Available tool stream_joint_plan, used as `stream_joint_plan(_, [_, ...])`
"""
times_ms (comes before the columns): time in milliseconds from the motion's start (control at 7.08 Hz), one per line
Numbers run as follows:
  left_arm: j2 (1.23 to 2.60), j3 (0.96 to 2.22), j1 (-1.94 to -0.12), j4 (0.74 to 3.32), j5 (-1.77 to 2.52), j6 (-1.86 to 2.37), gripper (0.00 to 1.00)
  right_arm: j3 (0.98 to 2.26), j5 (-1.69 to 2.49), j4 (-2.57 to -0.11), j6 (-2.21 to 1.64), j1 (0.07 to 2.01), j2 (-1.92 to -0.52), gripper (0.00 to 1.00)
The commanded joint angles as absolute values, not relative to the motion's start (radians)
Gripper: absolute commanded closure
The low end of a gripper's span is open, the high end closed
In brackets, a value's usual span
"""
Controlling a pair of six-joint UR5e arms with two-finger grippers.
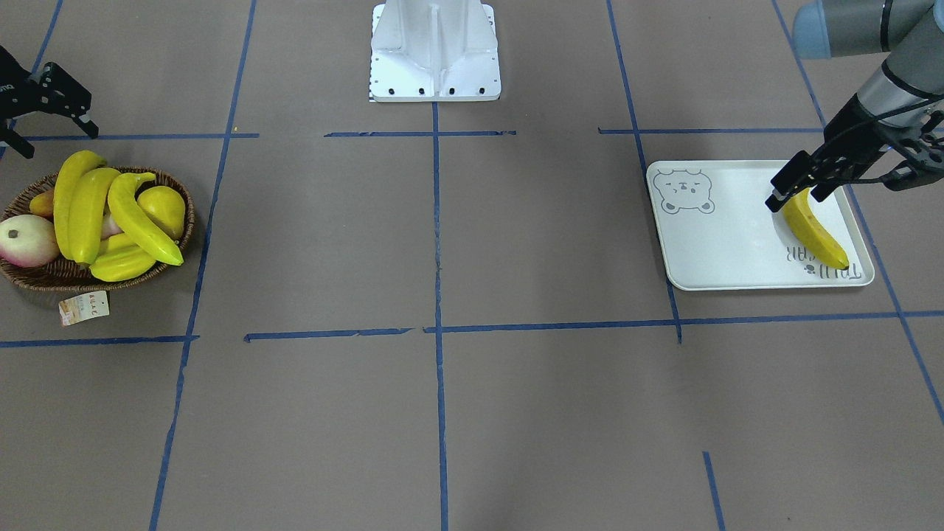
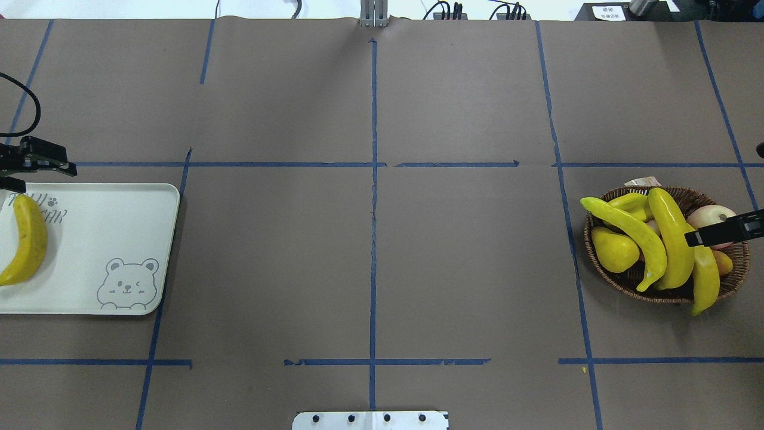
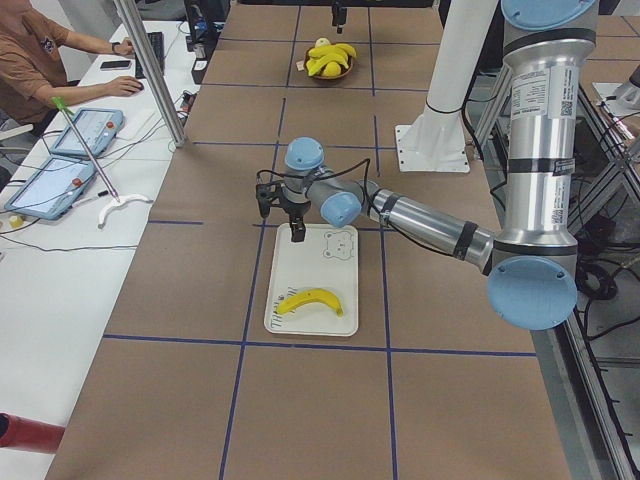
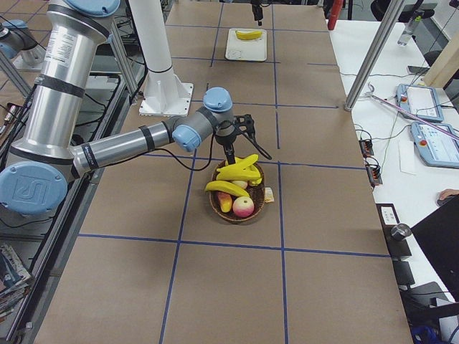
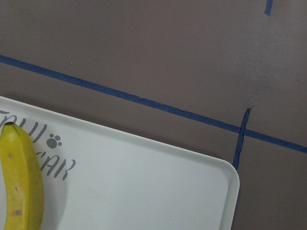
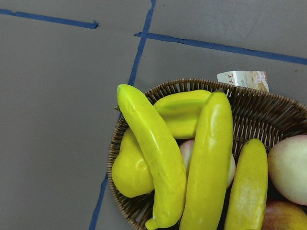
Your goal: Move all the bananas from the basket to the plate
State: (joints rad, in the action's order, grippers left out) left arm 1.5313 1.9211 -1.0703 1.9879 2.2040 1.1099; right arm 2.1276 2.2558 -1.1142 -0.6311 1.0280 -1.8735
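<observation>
The slick, light, curved yellow bananas (image 2: 671,239) are best pinched mid-length. The left gripper (image 1: 795,203), near the white plate, and the right gripper (image 1: 63,145), at the brown wicker basket's (image 2: 621,283) three o'clock overhead, are seen spread and empty.

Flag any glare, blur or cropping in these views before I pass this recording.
Overhead exterior: evenly lit and sharp, but the plate runs off the left edge. Left wrist-mounted: sharp, the lone banana cut by the frame's left and bottom edges. Right wrist-mounted: soft glossy highlights on the basket bananas, no blur.
</observation>
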Motion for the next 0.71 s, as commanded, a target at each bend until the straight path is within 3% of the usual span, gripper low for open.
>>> stream_joint_plan(0, [1.534, 1.919, -1.069, 1.988, 2.198, 1.111, 0.00, 2.045, 2.267, -1.072, -0.649, 1.028, -1.876, 0.00])
stream_joint_plan(424, [1.534, 1.921, -1.069, 1.988, 2.198, 1.111, 0.00, 1.997, 2.264, -1.075, -0.650, 1.002, -1.865, 0.02])
stream_joint_plan(565, [1.534, 1.921, -1.069, 1.990, 2.198, 1.111, 0.00, 1.987, 2.264, -1.077, -0.650, 0.990, -1.850, 0.11])
